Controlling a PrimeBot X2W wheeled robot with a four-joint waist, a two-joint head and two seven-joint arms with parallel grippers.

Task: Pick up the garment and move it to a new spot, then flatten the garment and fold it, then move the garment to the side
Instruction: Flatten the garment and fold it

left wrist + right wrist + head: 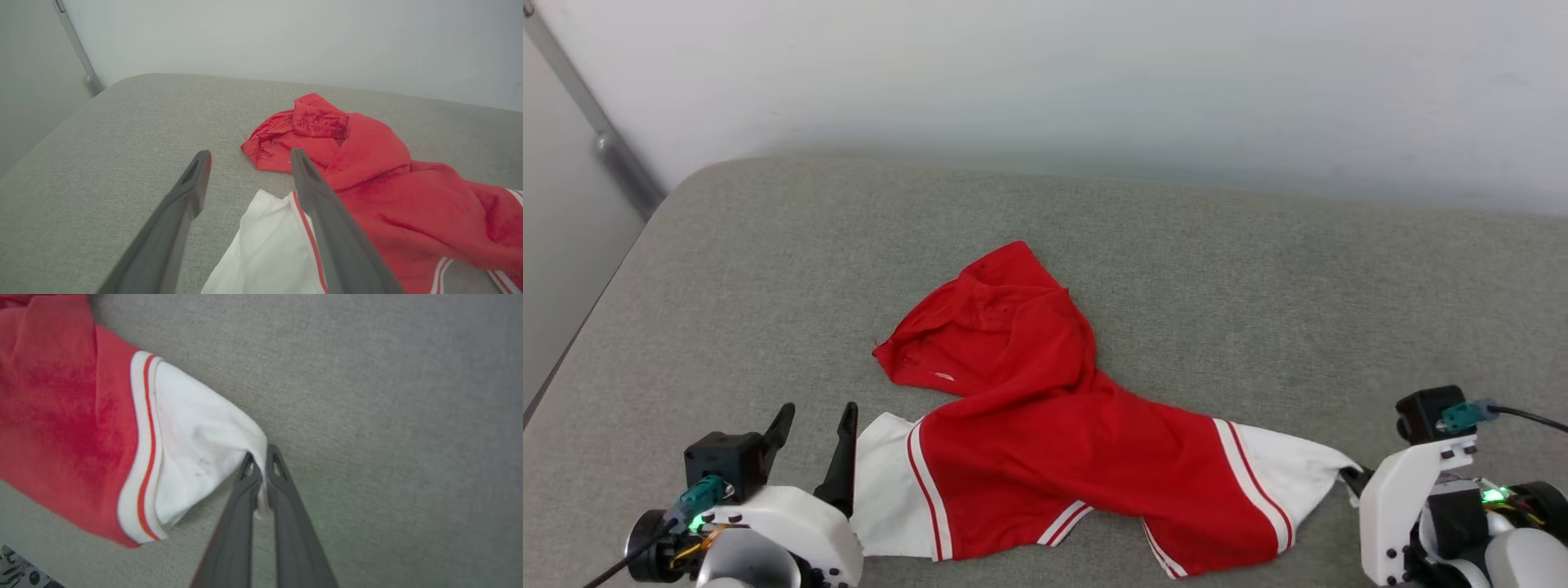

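Head view looks down on a grey fabric-covered surface (pixel 1258 327) that meets a pale wall (pixel 1094 82) at its far edge. A red jersey-style garment (pixel 1029 408) of thin soft fabric, with white sleeves and red-and-white striped trim, lies crumpled near the front middle of the surface. Its body is bunched and twisted towards the far side, and its two sleeves are spread out to either side along the near edge.

The left gripper (pixel 813 445) sits at the lower left with its fingers (pixel 192 192) spread wide apart and nothing between them. One finger stands just beside the edge of the left white sleeve (pixel 886 490); in the left wrist view it crosses over the sleeve's striped trim, though I cannot tell whether it touches the cloth.

The right gripper (pixel 261 465) is at the lower right, its fingers pressed together on the tip of the right white sleeve (pixel 196 437), which is drawn out into a point towards it.
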